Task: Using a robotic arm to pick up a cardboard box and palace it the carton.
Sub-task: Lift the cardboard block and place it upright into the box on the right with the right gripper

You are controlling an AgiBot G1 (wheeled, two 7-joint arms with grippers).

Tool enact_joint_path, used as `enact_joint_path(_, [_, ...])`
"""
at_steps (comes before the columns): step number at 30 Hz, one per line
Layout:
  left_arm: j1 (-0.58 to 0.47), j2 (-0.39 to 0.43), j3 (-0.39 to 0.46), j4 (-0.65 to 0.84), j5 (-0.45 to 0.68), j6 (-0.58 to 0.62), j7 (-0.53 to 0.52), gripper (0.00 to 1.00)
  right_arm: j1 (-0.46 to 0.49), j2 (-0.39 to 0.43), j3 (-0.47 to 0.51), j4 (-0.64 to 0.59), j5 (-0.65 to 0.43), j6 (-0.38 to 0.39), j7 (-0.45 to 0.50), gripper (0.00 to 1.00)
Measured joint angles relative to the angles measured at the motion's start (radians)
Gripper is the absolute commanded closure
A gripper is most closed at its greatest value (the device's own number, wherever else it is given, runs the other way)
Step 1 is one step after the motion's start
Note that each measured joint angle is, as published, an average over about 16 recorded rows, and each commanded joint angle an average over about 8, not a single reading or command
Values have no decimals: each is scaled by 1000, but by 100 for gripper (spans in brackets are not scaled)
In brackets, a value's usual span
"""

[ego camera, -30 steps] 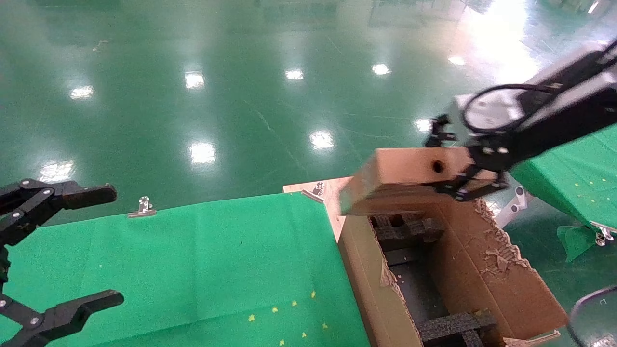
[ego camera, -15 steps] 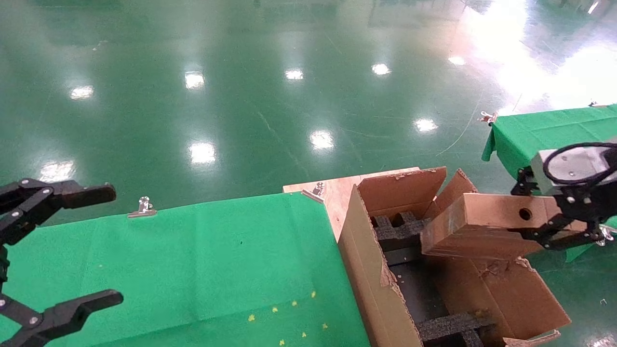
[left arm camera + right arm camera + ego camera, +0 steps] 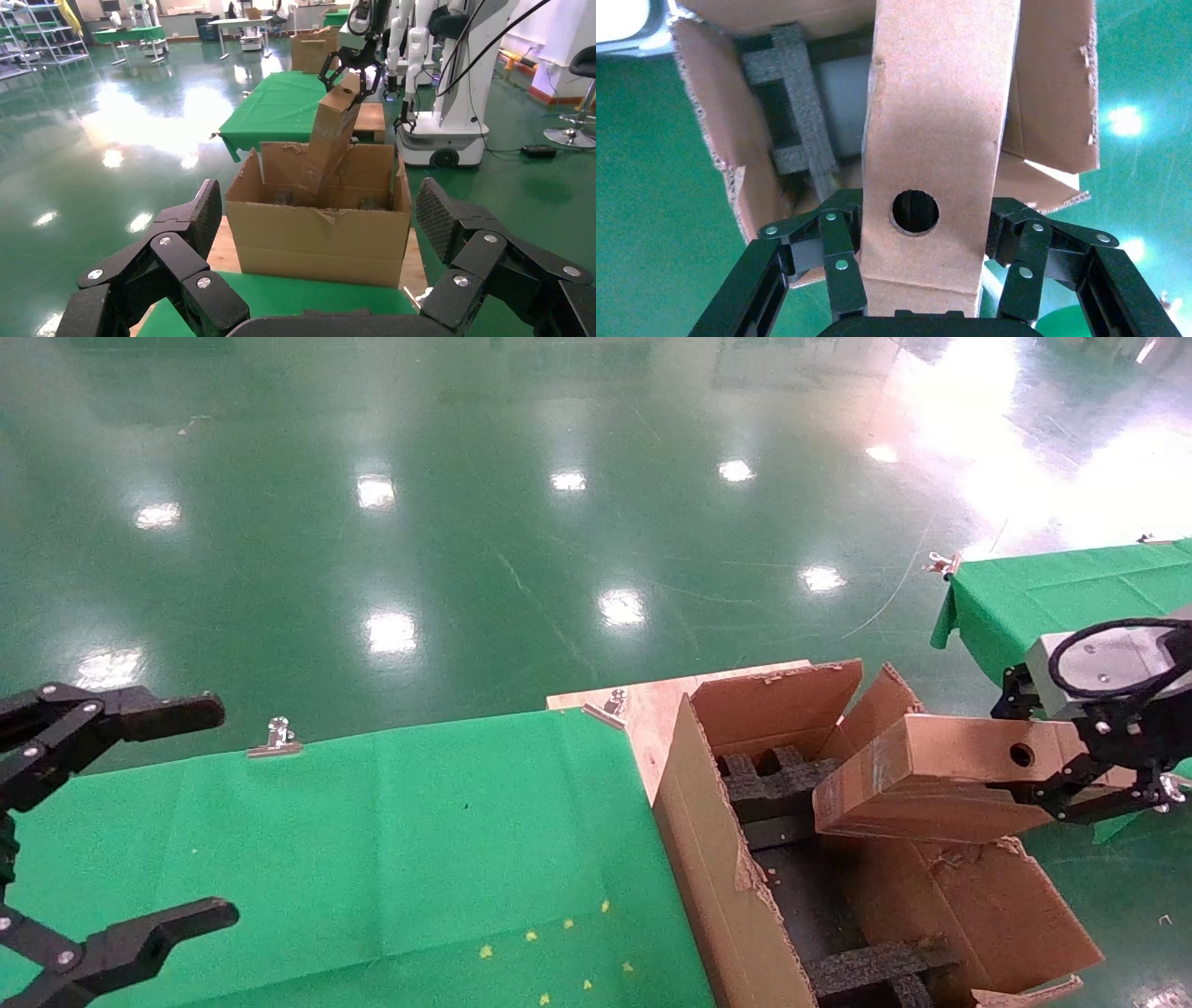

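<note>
My right gripper (image 3: 1080,775) is shut on the cardboard box (image 3: 931,775), gripping the end with the round hole. The box hangs tilted over the carton (image 3: 726,868), its free end dipping between the ragged flaps above the black foam inserts (image 3: 773,775). In the right wrist view the fingers (image 3: 838,260) clamp both sides of the box (image 3: 933,126). The left wrist view shows the box (image 3: 330,133) slanting down into the carton (image 3: 316,239). My left gripper (image 3: 219,812) is open and empty, parked over the green cloth at the left.
The carton stands on a wooden board (image 3: 652,710) beside the green-clothed table (image 3: 372,840) with a metal clip (image 3: 277,738) on its edge. A second green table (image 3: 1043,589) is at the right. Another white robot (image 3: 450,133) stands behind the carton.
My right gripper carried the box rightward and down from above the carton's far end to over its right side, then nearly stopped. The left gripper has not moved.
</note>
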Motion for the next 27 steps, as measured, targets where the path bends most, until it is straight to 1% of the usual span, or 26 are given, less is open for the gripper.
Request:
enact_joint_path(4, [0,0,0,0,0,0,0,0,-35,14,-1,-26,44,34,107,100])
enact_joint_path(9, [0,0,0,0,0,0,0,0,-83,42,-5,-63,103,88,286,100])
enact_joint_path(17, [0,0,0,0,0,0,0,0,-134,100,-22,-77,147,187,549,100])
enact_joint_path(22, [0,0,0,0,0,0,0,0,-156,136,-35,-42,149,257,669,100])
enact_joint_path(27, [0,0,0,0,0,0,0,0,-175,166,-50,18,134,331,758,100])
